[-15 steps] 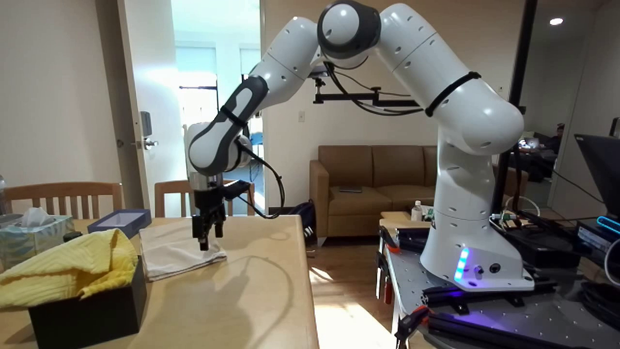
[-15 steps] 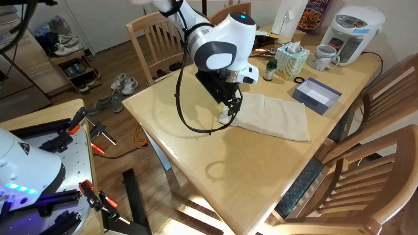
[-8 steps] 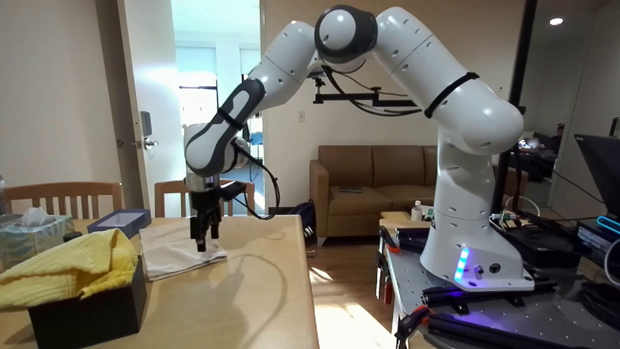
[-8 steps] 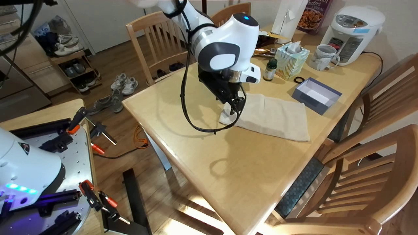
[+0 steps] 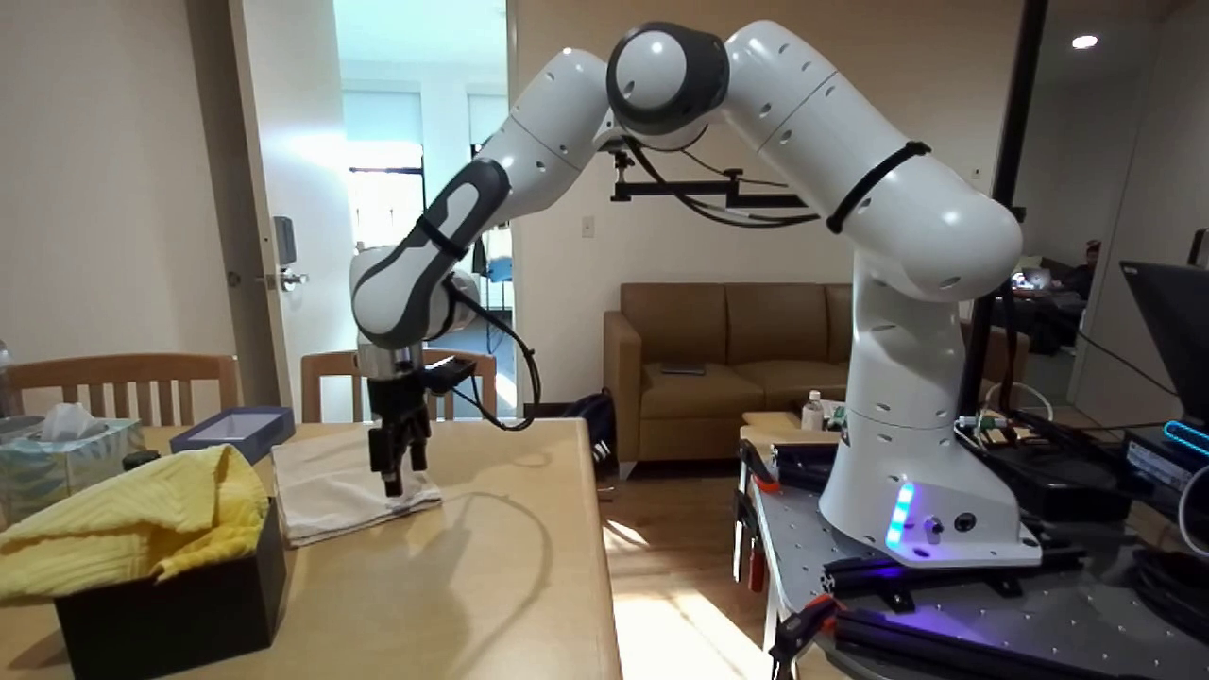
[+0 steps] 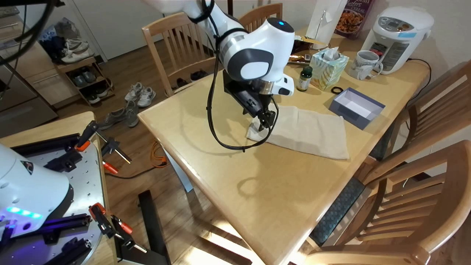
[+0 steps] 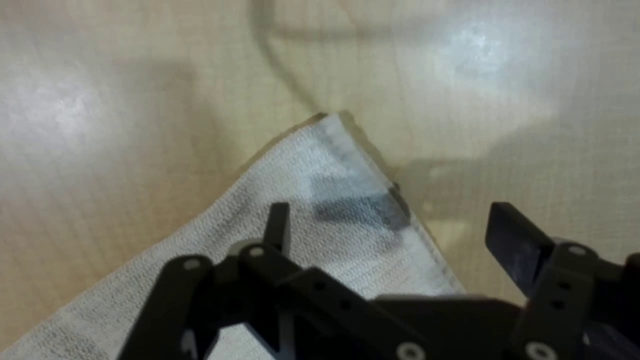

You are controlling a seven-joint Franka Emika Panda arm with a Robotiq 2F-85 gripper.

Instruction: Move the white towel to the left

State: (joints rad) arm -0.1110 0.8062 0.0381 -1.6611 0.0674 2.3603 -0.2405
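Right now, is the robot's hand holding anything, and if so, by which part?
Nothing is held: the hand is open at one corner of the white towel, its jaws apart with nothing pinched between them.

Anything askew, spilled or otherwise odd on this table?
Nothing spilled or damaged that I can see. Slightly untidy: in an exterior view, the yellow cloth bunches up above the black box and overhangs one side.
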